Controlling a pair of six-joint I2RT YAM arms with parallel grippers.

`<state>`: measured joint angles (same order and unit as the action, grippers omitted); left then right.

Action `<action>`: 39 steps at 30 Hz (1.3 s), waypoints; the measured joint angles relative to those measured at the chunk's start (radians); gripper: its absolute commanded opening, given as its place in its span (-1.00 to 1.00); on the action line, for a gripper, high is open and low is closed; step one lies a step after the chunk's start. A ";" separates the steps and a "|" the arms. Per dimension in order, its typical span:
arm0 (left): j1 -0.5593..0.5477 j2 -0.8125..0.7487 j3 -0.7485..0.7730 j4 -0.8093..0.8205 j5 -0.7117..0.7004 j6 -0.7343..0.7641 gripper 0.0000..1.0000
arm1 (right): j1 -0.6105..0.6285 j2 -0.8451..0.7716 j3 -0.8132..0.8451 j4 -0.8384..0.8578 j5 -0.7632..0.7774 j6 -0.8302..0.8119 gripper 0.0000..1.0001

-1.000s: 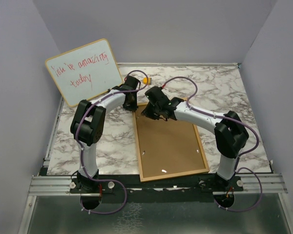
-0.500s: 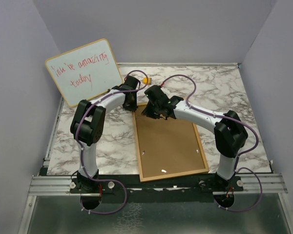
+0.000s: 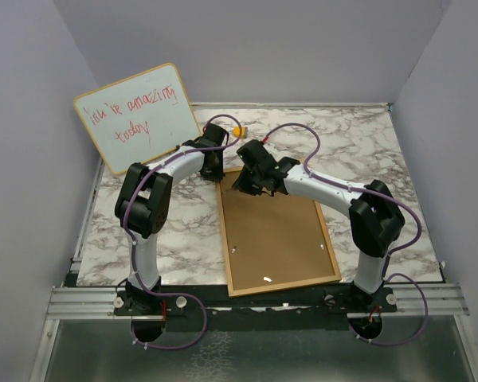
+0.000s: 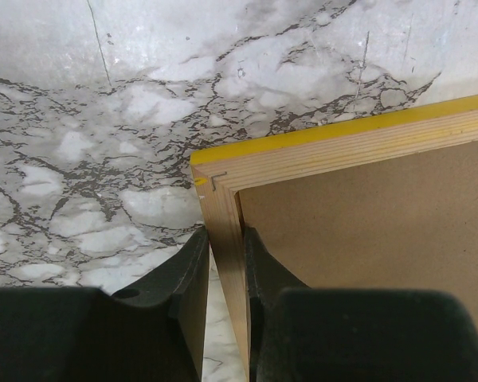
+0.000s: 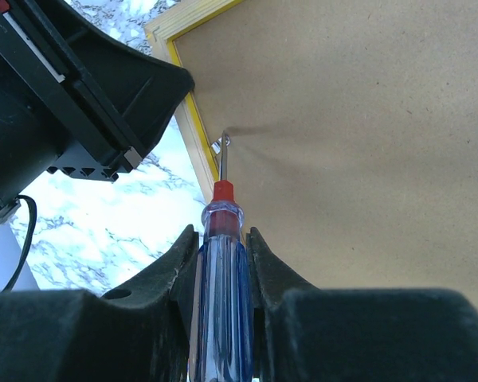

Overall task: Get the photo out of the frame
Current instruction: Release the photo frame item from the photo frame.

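The frame [image 3: 275,235] lies back-up at centre of the worktop [image 3: 175,231]. Left pincer [image 4: 225,270] is clamped on its rail near the upper-left corner. Right pincer [image 5: 223,255] grasps a screwdriver [image 5: 221,294], tip at the backboard's edge.

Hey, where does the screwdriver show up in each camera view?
Top external: not discernible, hidden beneath the right hand at the frame's far end.
Left wrist: not in it.
Right wrist: bottom centre, the screwdriver clamped in that hand, tip on the frame's brown back.
Shared landmark: the frame's yellow-edged corner, in all three views.
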<state>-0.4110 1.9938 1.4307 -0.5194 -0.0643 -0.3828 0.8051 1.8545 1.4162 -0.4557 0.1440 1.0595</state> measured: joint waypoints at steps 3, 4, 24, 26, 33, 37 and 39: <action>0.001 0.000 0.000 0.000 0.002 0.001 -0.83 | 0.000 0.000 0.000 0.002 -0.002 -0.023 -1.00; 0.002 0.000 0.000 0.000 0.004 0.001 -0.83 | 0.000 0.000 0.003 -0.003 0.003 -0.033 -0.99; 0.003 0.010 0.016 -0.018 0.009 0.007 -0.90 | 0.000 0.013 0.045 -0.009 -0.013 -0.093 -0.99; 0.003 0.010 0.017 -0.019 0.009 0.006 -0.90 | 0.000 0.013 0.045 -0.008 -0.013 -0.093 -0.99; 0.003 0.010 0.017 -0.020 0.009 0.005 -0.95 | 0.000 0.036 0.046 0.002 -0.026 -0.096 -0.99; 0.004 0.010 0.017 -0.020 0.012 0.005 -0.96 | 0.000 0.036 0.046 0.003 -0.028 -0.097 -0.99; 0.004 0.010 0.017 -0.020 0.012 0.005 -0.96 | 0.000 0.036 0.046 0.004 -0.029 -0.097 -0.99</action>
<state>-0.4068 2.0037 1.4475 -0.5392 -0.0521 -0.3779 0.8051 1.8908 1.4620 -0.4519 0.1146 0.9630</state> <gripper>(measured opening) 0.212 0.242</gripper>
